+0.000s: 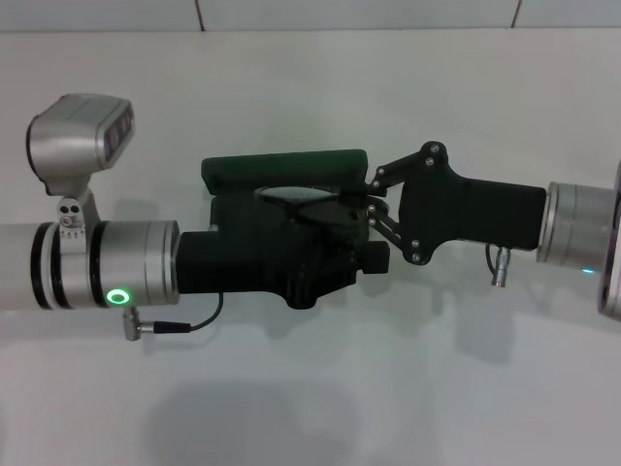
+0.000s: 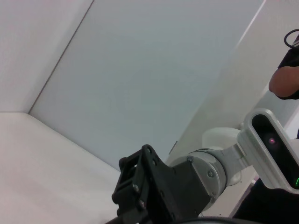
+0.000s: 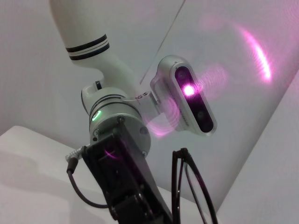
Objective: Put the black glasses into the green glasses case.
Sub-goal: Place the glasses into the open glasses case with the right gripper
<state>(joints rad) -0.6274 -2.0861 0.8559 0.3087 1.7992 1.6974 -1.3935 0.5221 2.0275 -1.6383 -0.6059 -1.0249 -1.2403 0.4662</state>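
The green glasses case point(image 1: 281, 167) shows as a dark green slab at the middle of the white table point(image 1: 310, 388), just beyond both grippers. The black glasses point(image 1: 303, 199) sit between the grippers, in front of the case, with one lens faintly showing. In the right wrist view, the thin frame of the glasses point(image 3: 187, 186) stands upright beside my left gripper point(image 3: 126, 186). My left gripper point(image 1: 330, 243) reaches in from the left. My right gripper point(image 1: 373, 202) comes from the right, and its tip meets the glasses. The left wrist view shows the right gripper point(image 2: 140, 186) close by. My right gripper grips the glasses.
Both arms hover above the table and cast shadows near its front edge. A cable point(image 1: 184, 325) hangs under the left wrist. The back wall point(image 1: 310, 12) borders the far side. A person's arm point(image 2: 285, 84) shows at the edge of the left wrist view.
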